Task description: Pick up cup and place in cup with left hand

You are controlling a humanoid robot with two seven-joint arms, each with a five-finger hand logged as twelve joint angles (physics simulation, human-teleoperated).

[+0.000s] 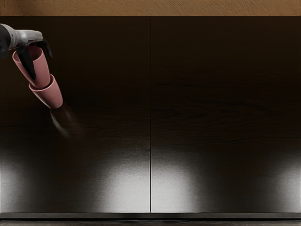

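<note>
Cup in hand, the upper pink one [42,68] is at the far left of the table, its base down inside the mouth of the lower pink cup [50,97]. The left hand [29,37] holds it from above, fingers clamped around it: one dark finger [28,66] runs down the near side, another curves past the rim on the right. The lower cup is on the dark table [197,84], which has a straight seam down its middle.
</note>
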